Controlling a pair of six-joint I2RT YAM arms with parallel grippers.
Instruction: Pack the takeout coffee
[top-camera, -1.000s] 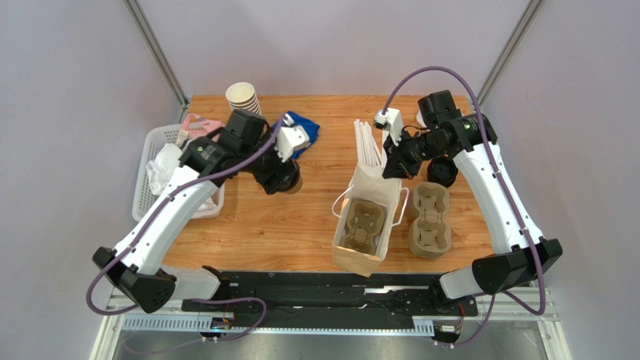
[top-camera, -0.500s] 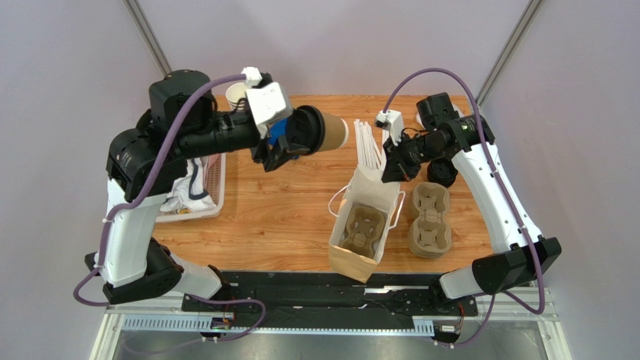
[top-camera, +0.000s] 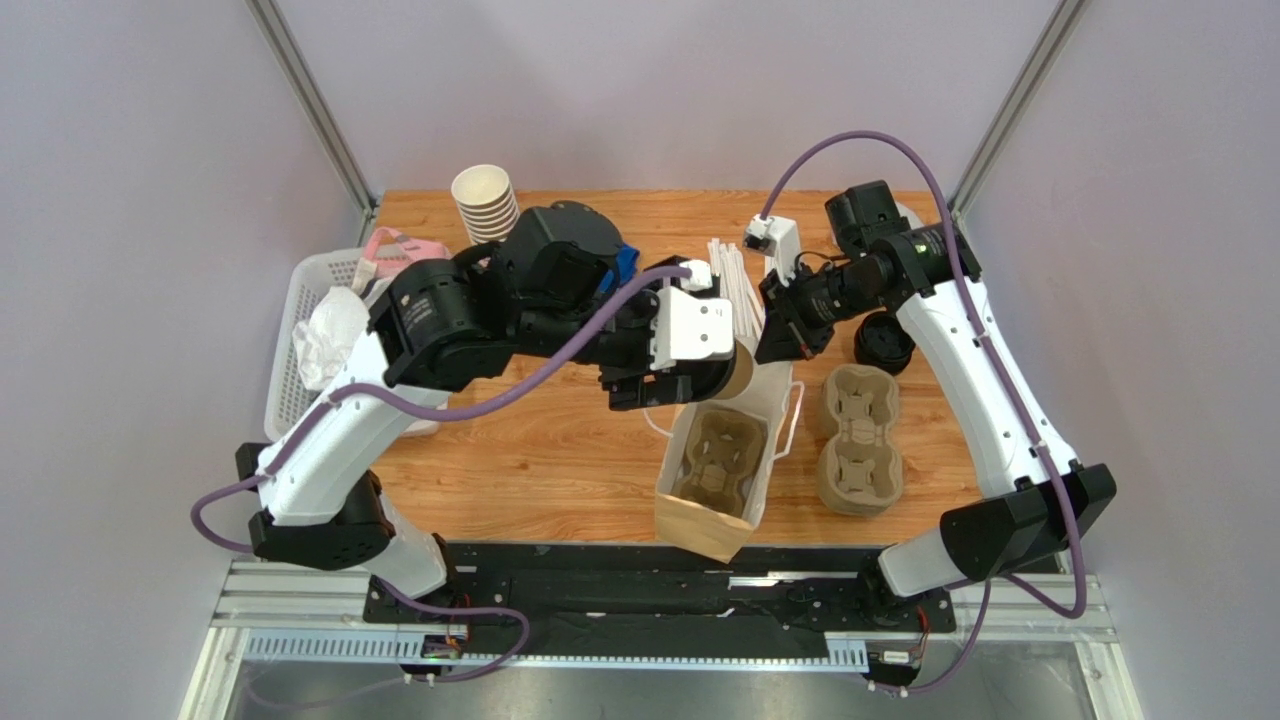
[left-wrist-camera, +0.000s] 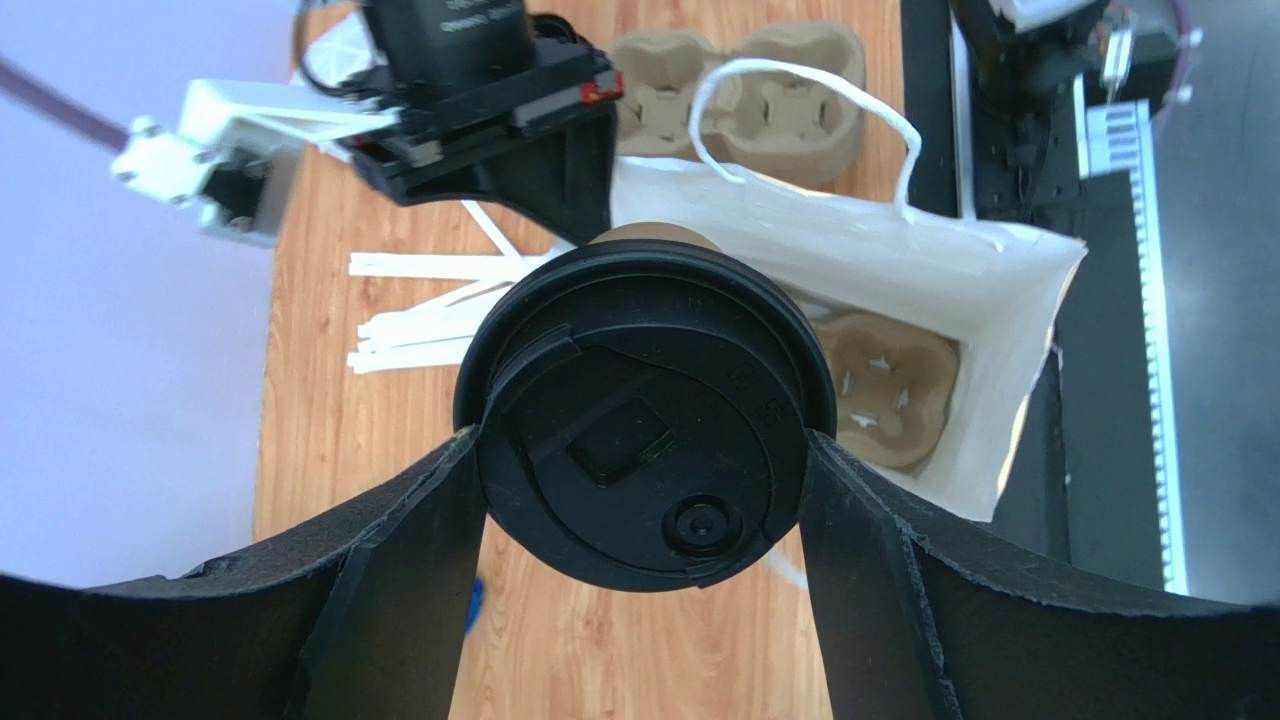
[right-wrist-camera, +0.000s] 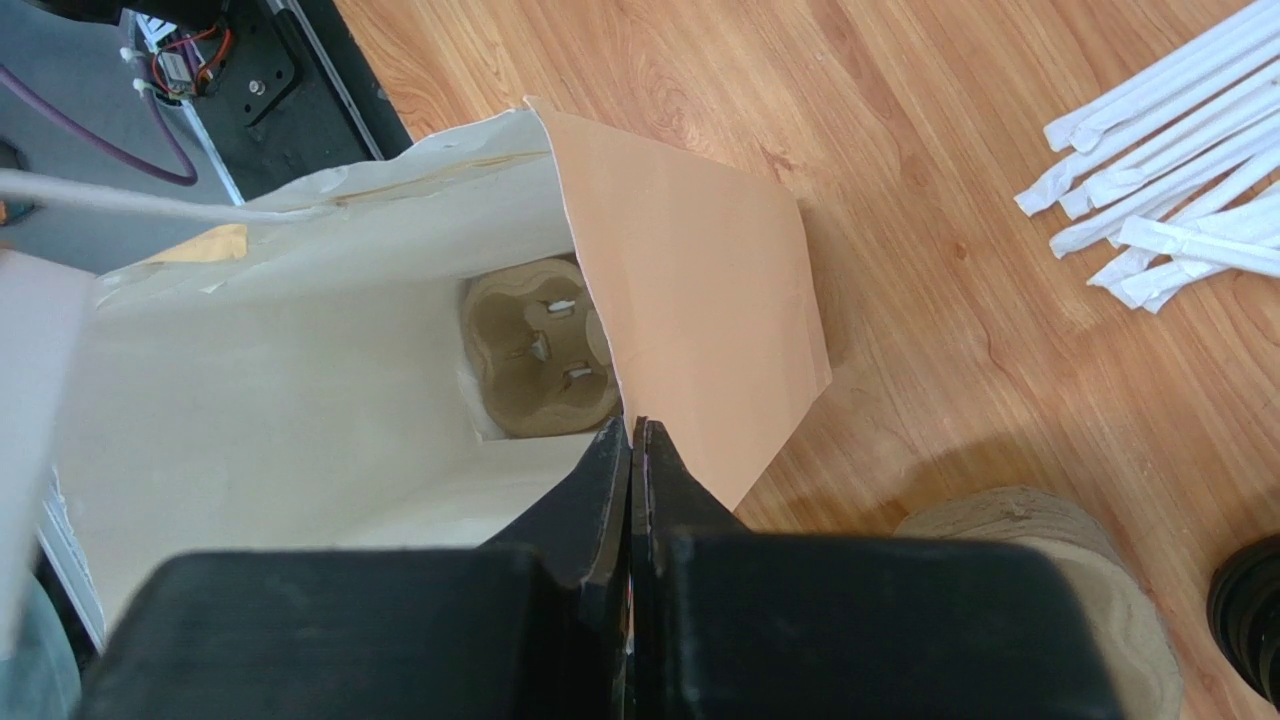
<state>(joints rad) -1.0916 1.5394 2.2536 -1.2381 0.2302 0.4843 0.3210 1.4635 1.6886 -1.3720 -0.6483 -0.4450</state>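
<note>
My left gripper (left-wrist-camera: 643, 453) is shut on the takeout coffee (left-wrist-camera: 646, 413), a brown paper cup with a black lid, with one finger on each side of the lid. In the top view the coffee (top-camera: 739, 369) hangs tilted in my left gripper (top-camera: 694, 378) above the back rim of the open paper bag (top-camera: 703, 528). My right gripper (right-wrist-camera: 631, 438) is shut on the bag's rim (right-wrist-camera: 691, 285) and holds its mouth open; in the top view the right gripper (top-camera: 774, 342) stands at the bag's back edge. A pulp cup carrier (right-wrist-camera: 538, 348) lies at the bottom of the bag.
A second pulp carrier (top-camera: 860, 438) lies right of the bag, with loose black lids (top-camera: 884, 342) behind it. White wrapped straws (top-camera: 733, 282) lie behind the bag. A stack of lidless cups (top-camera: 486, 200) stands at the back left, and a white basket (top-camera: 289, 393) sits at the left edge.
My left arm has carried the coffee from the left of the table, up and across, to just above the bag's mouth. The right gripper has kept its grip on the bag's rim.
</note>
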